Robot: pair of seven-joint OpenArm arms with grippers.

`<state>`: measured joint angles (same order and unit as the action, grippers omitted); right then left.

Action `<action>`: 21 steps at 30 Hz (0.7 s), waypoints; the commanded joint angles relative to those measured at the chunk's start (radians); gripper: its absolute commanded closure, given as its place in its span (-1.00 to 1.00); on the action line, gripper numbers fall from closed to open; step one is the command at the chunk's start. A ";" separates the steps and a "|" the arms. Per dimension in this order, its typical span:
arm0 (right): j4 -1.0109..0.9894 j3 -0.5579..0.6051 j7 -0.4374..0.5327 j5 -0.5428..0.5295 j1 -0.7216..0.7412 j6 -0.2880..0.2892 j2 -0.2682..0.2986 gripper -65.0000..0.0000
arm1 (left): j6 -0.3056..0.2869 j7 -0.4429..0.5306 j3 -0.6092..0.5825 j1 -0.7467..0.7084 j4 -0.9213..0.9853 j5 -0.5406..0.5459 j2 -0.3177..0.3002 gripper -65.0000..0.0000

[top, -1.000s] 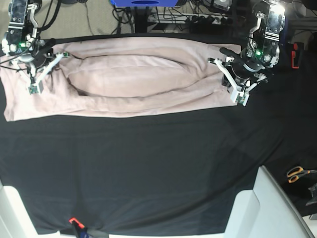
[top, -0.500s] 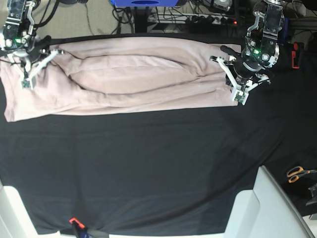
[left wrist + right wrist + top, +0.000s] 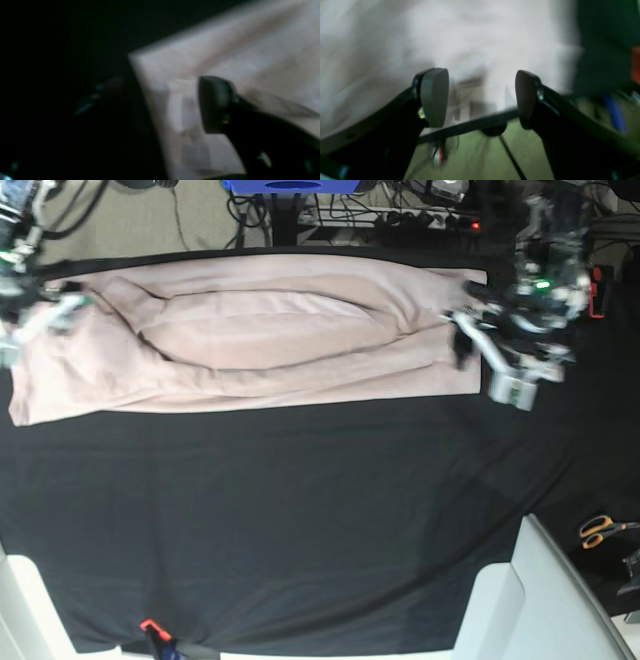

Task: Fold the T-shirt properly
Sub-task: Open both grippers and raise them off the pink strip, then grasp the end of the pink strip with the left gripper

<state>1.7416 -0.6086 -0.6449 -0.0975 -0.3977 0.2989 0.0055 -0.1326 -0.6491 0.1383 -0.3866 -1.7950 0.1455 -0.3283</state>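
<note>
Where both tools pinched the shirt ends a second ago, they've now let go and drawn back. Left tool sits just off the T-shirt at its near corner, fingers spread as far as the blur lets me judge. Right tool is spread wide, nothing between its pads. T-shirt lies folded into a long band on the black cloth covering the desk, far side, long axis running from one arm to the other, flatter than before.

T-shirt across cloth's far edge, scissors near-right.
</note>
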 commanded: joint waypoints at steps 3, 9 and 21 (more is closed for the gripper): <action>0.027 -0.109 0.098 -0.006 0.006 0.012 -0.032 -0.24 | 0.003 0.018 0.116 -0.035 -0.110 0.067 -0.002 -0.75; 0.024 -0.165 0.121 -0.011 -0.004 0.012 -0.037 -0.23 | 0.001 0.018 0.337 -0.085 -0.108 0.342 -0.005 -0.76; -0.004 -0.175 0.121 -0.011 -0.022 0.030 -0.039 -0.22 | -0.566 0.018 0.456 -0.067 0.225 0.622 0.002 -0.78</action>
<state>1.7229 -0.7807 -0.5491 -0.1009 -0.4194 0.3267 -0.0456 -0.6880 -0.6540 0.5861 -0.4576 -1.5551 0.7448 -0.3092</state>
